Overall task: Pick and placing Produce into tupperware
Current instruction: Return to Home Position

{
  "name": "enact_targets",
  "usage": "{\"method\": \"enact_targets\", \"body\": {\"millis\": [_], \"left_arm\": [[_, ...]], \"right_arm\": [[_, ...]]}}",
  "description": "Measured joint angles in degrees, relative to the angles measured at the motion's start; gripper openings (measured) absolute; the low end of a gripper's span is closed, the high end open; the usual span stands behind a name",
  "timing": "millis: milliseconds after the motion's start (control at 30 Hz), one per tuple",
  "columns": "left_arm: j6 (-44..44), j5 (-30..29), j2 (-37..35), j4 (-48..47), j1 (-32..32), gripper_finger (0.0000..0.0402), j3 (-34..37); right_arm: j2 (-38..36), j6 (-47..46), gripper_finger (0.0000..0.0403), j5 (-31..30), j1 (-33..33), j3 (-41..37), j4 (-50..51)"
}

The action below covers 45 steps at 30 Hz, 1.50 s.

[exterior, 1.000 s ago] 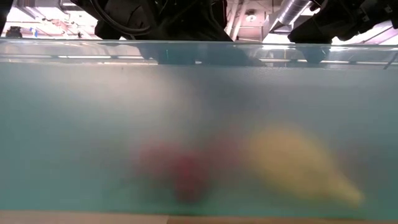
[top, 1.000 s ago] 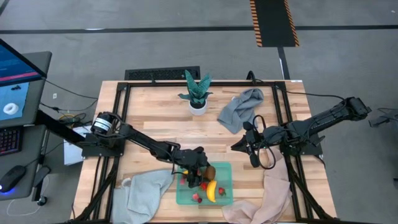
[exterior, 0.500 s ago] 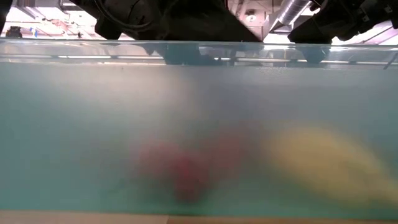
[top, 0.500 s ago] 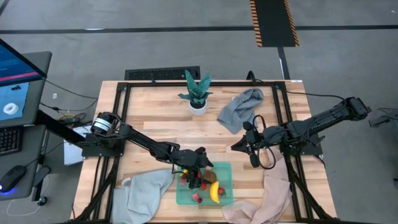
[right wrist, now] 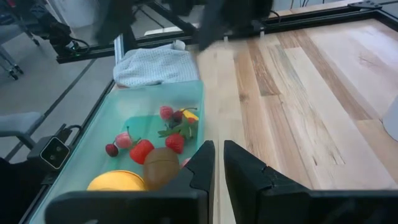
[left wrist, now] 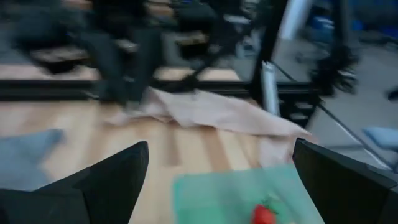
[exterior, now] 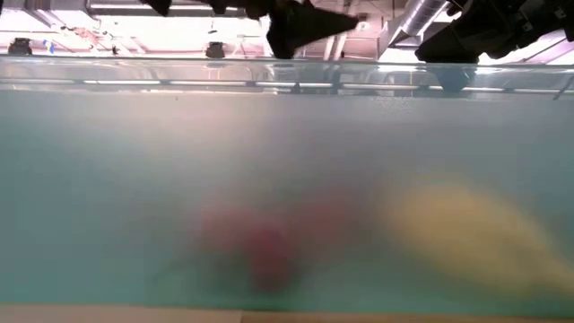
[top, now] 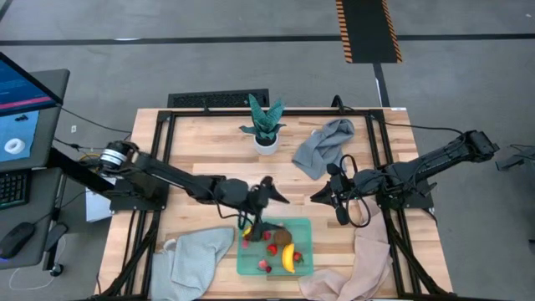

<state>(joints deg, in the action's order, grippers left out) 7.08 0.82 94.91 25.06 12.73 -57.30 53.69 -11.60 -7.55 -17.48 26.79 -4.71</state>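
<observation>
The mint-green tupperware (top: 304, 244) sits near the table's near edge. It holds a yellow banana (top: 287, 258), red strawberries (top: 272, 249), a brown round piece (top: 282, 237) and small dark berries. A tiny yellow piece (top: 247, 231) lies at its far-left corner. My left gripper (top: 269, 211) hovers open above the container's far-left corner and holds nothing; the left wrist view shows its fingers spread wide (left wrist: 221, 149) over a strawberry (left wrist: 264, 214). My right gripper (top: 316, 198) waits shut (right wrist: 219, 149) to the right of the container, above the bare wood. In the low view the container wall (exterior: 90, 179) fills the picture.
A grey-green cloth (top: 196, 255) lies left of the container and a beige cloth (top: 355, 255) lies to its right. A grey cloth (top: 324, 146) and a potted plant (top: 266, 125) stand toward the far edge. Bare wood lies at the table's middle.
My left gripper has risen out of the tupperware and drawn back toward the table's far-left, now standing above the container's far-left corner. The banana has shifted a little to the right inside the container. The right arm has kept still.
</observation>
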Motion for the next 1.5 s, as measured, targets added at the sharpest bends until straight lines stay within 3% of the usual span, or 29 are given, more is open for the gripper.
{"method": "enact_targets", "body": {"millis": [167, 400, 700, 1033, 1500], "left_arm": [[-1.5, -4.9, -7.1, 1.8, -1.7, 0.0387, 7.4], [-1.6, -11.4, -19.0, 16.1, -2.1, 0.0387, 24.5], [-0.8, -13.1, -34.5, 16.9, -0.2, 0.0387, 37.3], [-2.2, -16.6, -52.0, 14.5, 0.8, 0.0387, 46.5], [-0.3, -19.4, -69.6, -5.8, 0.8, 0.0387, 48.2]], "right_arm": [[0.0, 0.0, 0.0059, 0.0, 0.0, 0.0, 0.0], [0.0, 0.0, 0.0059, 0.0, 0.0, 0.0, 0.0], [0.0, 0.0, 0.0059, 0.0, 0.0, 0.0, 0.0], [0.0, 0.0, 0.0059, 0.0, 0.0, 0.0, 0.0], [0.0, 0.0, 0.0059, 0.0, 0.0, 0.0, 0.0]]}}
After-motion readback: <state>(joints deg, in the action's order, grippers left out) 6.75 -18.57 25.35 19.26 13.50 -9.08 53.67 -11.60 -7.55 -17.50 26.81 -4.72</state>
